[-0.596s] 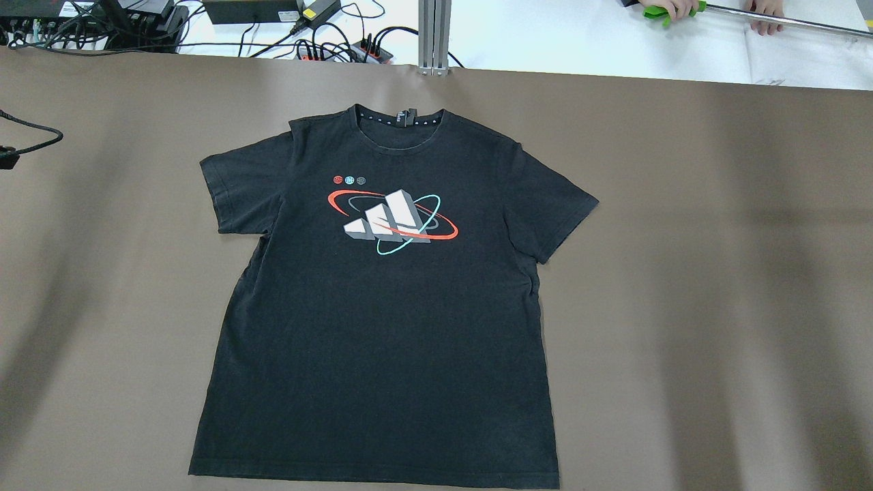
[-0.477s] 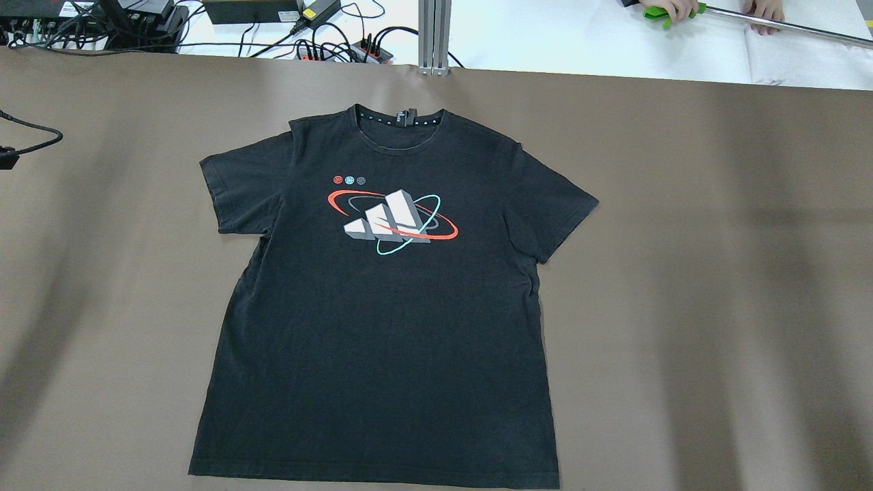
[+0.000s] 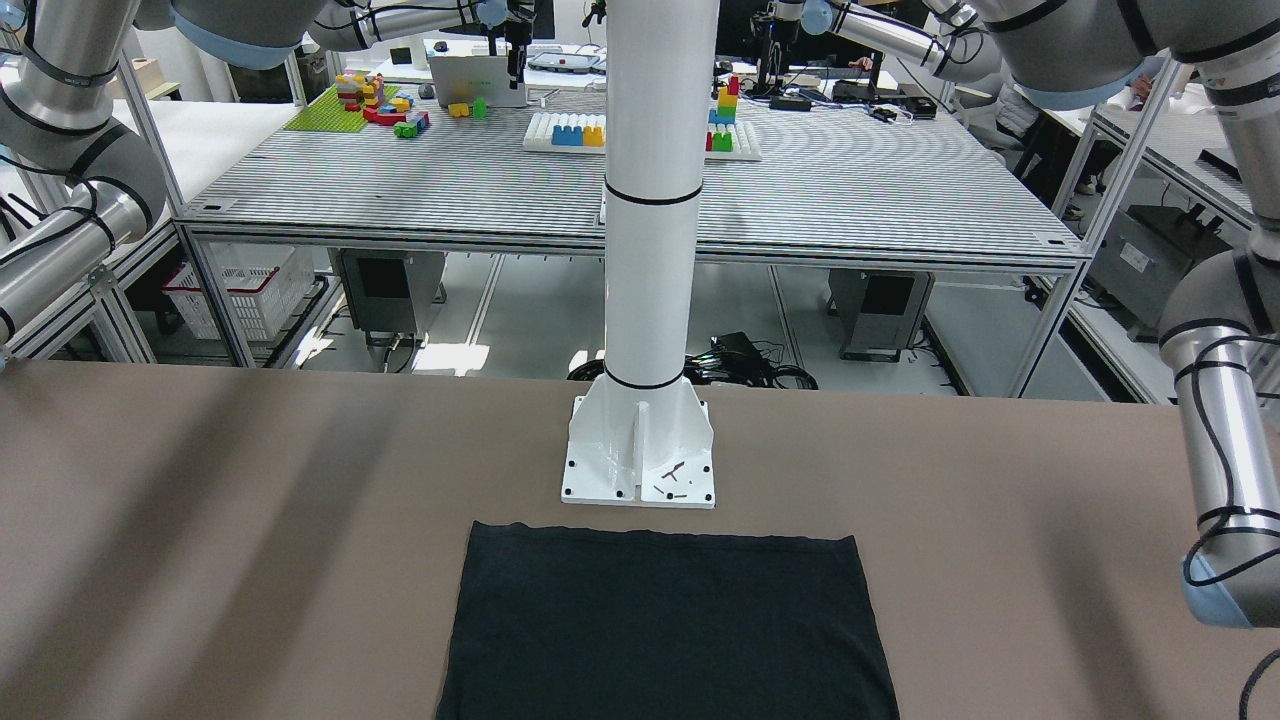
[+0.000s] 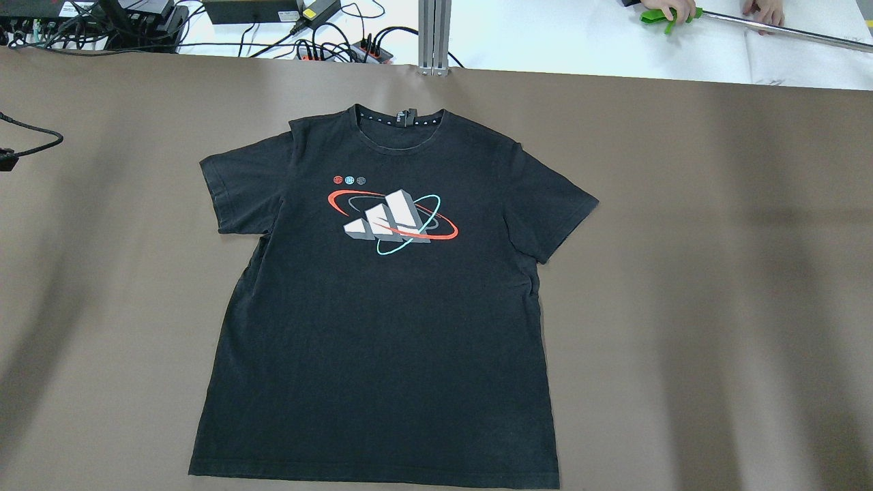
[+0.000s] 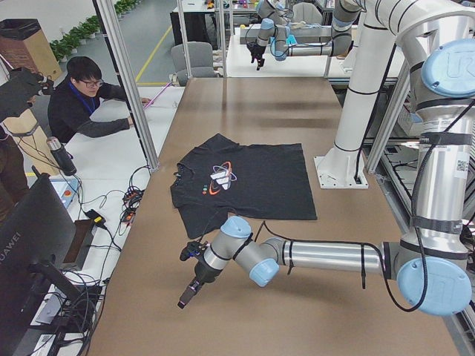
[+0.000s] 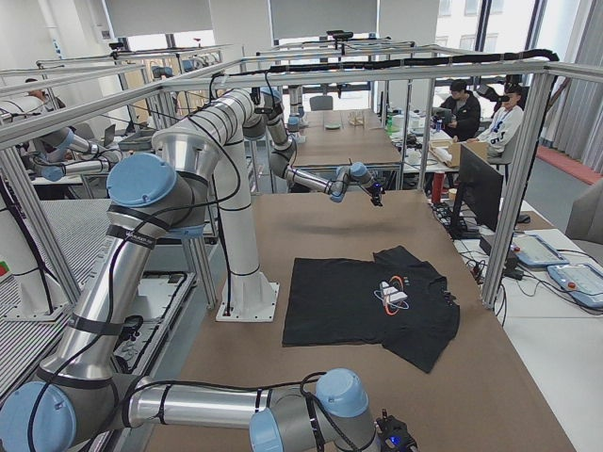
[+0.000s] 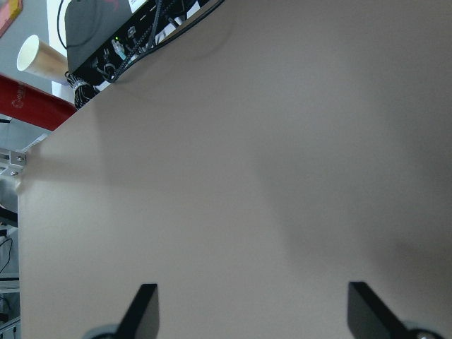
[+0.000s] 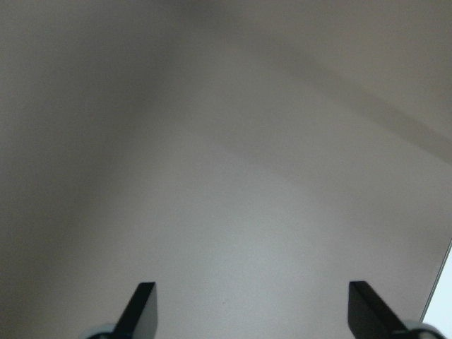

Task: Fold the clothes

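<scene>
**Left end effector** (image 7: 253, 311): jaws set wide apart, nothing between them. The two black fingertips (image 7: 145, 311) frame only bare brown tabletop (image 4: 716, 273). In the left side view it sits low over the tabletop at the end of the near arm, well apart from the garment. It is on the side of the shirt's collar end, out toward the table's end.

**Right end effector** (image 8: 252, 311): jaws likewise spread, holding nothing. Its wrist view shows only plain tabletop with soft shadows. In the right side view it is at the bottom edge of the frame, well apart from the garment.

**Black T-shirt** (image 4: 382, 341): one, short-sleeved. It lies flat and face up near the middle of the tabletop, unfolded, with both sleeves spread out to the sides. The collar points away from the robot and the hem toward it. No end effector touches it.

**Logo print** (image 4: 392, 221): on the chest; white stepped bars ringed by a red and a teal oval, with three small dots above.

**White pillar base** (image 3: 640, 450): bolted to the tabletop just beyond the shirt's hem, with a narrow strip of tabletop between them.

**Paper cup** (image 7: 39, 53) and **black box with cables** (image 7: 106, 60): off the tabletop's far corner in the left wrist view.

**Operator** (image 5: 85, 104): seated beside the table, leaning over the adjoining white surface.
</scene>
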Controlling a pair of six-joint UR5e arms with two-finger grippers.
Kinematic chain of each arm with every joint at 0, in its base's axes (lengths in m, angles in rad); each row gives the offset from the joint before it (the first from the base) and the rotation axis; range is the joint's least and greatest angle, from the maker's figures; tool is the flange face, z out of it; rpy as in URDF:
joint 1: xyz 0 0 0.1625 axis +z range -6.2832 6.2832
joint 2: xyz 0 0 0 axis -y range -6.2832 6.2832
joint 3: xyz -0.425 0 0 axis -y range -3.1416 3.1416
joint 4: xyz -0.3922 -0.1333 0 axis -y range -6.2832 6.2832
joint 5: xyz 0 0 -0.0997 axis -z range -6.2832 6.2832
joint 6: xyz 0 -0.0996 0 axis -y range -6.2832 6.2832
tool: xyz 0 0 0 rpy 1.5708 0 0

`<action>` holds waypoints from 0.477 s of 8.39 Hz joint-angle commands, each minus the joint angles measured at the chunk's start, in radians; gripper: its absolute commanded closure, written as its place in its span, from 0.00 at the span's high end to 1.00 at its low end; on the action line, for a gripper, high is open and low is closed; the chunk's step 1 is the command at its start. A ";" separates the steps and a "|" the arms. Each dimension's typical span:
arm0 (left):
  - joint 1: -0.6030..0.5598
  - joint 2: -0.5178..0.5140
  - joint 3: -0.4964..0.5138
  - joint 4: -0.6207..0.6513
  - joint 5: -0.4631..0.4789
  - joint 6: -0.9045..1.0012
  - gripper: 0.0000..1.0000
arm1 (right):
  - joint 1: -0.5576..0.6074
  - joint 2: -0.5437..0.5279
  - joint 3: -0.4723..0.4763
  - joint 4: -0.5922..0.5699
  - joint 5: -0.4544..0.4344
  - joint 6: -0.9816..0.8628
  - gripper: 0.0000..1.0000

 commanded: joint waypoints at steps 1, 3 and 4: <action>0.002 -0.007 0.036 -0.003 0.004 0.000 0.94 | 0.000 0.001 -0.002 -0.002 0.000 0.000 0.95; 0.001 -0.010 0.038 -0.001 0.038 0.003 0.94 | 0.000 0.005 -0.002 0.003 -0.006 -0.002 0.95; 0.001 -0.012 0.041 0.002 0.049 0.008 0.94 | 0.000 0.005 -0.002 0.006 -0.007 -0.002 0.95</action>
